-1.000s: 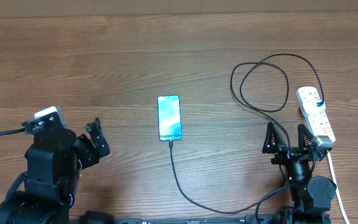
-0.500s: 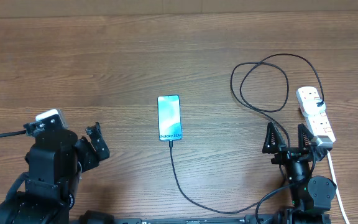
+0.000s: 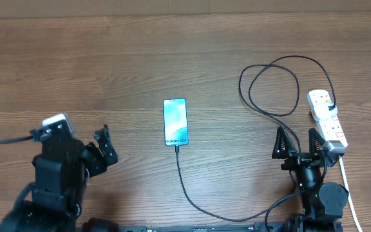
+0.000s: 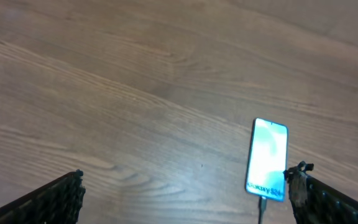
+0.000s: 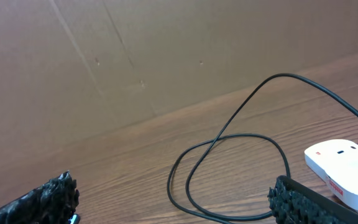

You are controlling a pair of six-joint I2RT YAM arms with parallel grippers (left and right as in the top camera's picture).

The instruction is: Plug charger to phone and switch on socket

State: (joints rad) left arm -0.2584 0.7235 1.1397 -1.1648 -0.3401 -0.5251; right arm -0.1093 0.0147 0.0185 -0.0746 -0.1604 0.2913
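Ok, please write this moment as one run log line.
left gripper: open, empty | right gripper: open, beside power strip | cable: tip at bottom edge of phone | strip on/off: cannot tell

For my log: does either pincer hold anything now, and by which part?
Nothing is held. The left pincer and the right pincer are open and empty.

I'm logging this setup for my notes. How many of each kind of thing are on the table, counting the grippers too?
Phone: 1
Charger cable: 1
Power strip: 1
Grippers: 2 (left gripper, right gripper)
Total: 5
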